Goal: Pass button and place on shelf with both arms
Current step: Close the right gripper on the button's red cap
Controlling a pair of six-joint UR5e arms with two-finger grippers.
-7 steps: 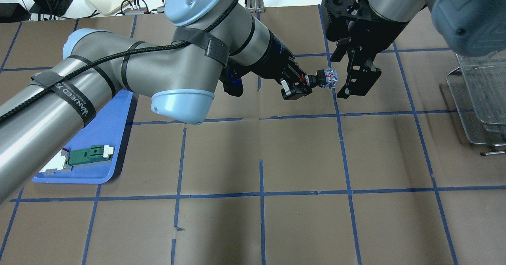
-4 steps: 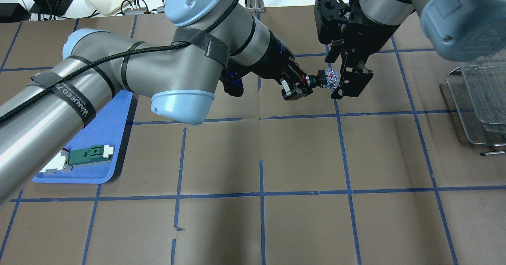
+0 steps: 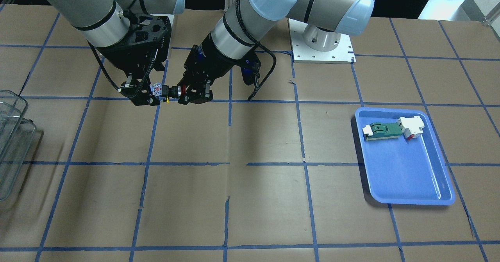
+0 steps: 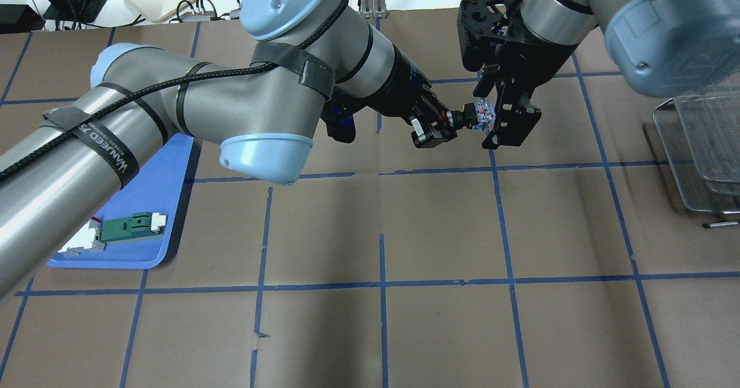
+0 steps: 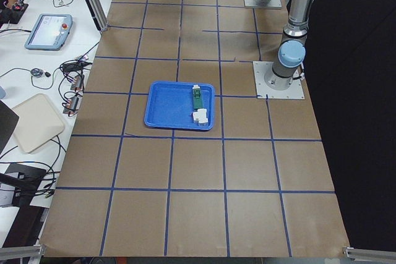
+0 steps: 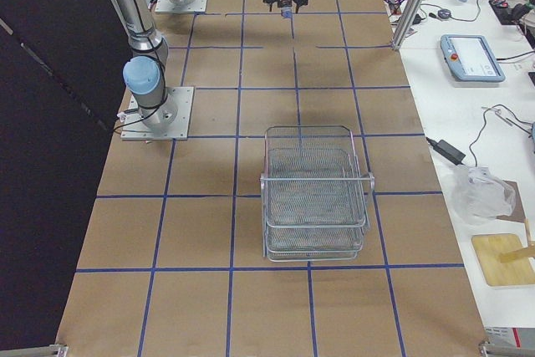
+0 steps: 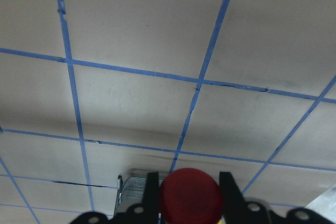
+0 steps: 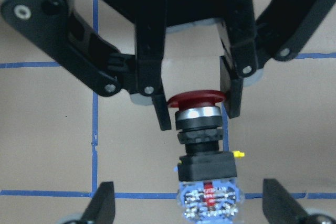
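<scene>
Both reach inward | left fingers (image 8: pixel 161 109) pinch button (image 8: pixel 202 129) | right fingers (image 8: pixel 102 206) spread around it

Two silver-grey tube arms, light blue caps on the joints. Left arm (image 4: pixel 231 99): black straps (image 4: pixel 295 67), one lettered white at eight o'clock overhead, pinning a braided black cable (image 4: pixel 219 71). Right arm (image 4: pixel 558 3): shiny silver wrist, blue cap (image 4: pixel 665 35) at two o'clock. Left gripper (image 4: pixel 446 125) and right gripper (image 8: pixel 191 211) are black, links dotted with screws.

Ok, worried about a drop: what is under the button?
Only brown table and blue tape lines; the button hangs above them in the left gripper. The spot straight beneath is covered by the button itself.
</scene>
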